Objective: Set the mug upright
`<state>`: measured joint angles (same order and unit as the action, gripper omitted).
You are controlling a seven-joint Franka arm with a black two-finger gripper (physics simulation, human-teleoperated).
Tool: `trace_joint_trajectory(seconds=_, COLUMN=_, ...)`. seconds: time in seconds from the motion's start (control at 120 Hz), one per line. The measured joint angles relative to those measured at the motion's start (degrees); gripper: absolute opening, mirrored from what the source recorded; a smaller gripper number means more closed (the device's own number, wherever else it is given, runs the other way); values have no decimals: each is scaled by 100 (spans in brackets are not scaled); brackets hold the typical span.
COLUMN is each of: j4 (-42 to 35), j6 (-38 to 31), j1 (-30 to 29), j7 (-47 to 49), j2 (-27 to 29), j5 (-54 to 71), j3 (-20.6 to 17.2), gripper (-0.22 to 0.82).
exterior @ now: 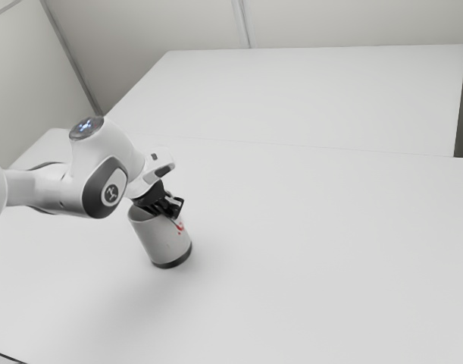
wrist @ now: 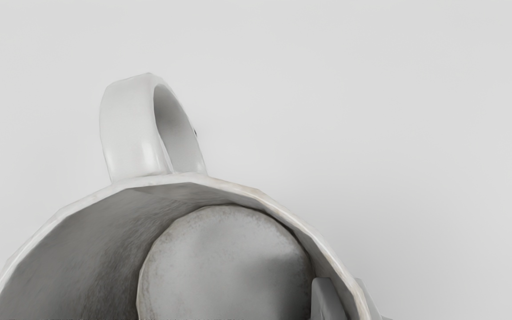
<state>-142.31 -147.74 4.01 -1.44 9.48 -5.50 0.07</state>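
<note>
End effector [exterior: 173, 210] grips tilted mug [exterior: 163, 241] by rim [wrist: 256, 194].

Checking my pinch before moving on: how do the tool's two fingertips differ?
The inner fingertip is inside the mug; the outer fingertip is outside. The inner fingertip shows broadly, the outer fingertip as a sliver past the rim. Both are grey, pinching the mug between them.

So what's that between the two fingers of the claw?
The wall of the mug. The wrist view shows one finger of the claw inside the mug and the other outside, pinching the wall by its rim.
</note>
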Motion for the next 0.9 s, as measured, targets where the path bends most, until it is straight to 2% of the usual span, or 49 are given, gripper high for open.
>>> trace_joint_trajectory(seconds=0.15, j4=-17, j6=-80, j1=0, j7=60, j2=-72, j5=-6, j3=0, gripper=-18)
trace_joint_trajectory(seconds=0.233, j4=-18, j6=-97, j1=6, j7=74, j2=-105, j5=-23, j3=1, gripper=-13)
trace_joint_trajectory(seconds=0.4, j4=-13, j6=-109, j1=35, j7=72, j2=-114, j5=-55, j3=-1, gripper=3)
trace_joint_trajectory(seconds=0.575, j4=40, j6=-57, j1=56, j7=66, j2=76, j5=-107, j3=-7, gripper=33)
trace_joint_trajectory(seconds=0.717, j4=336, j6=364, j1=28, j7=59, j2=229, j5=-147, j3=-1, gripper=45)
trace_joint_trajectory(seconds=0.9, j4=1161, j6=1413, j1=-10, j7=55, j2=178, j5=-172, j3=2, gripper=53)
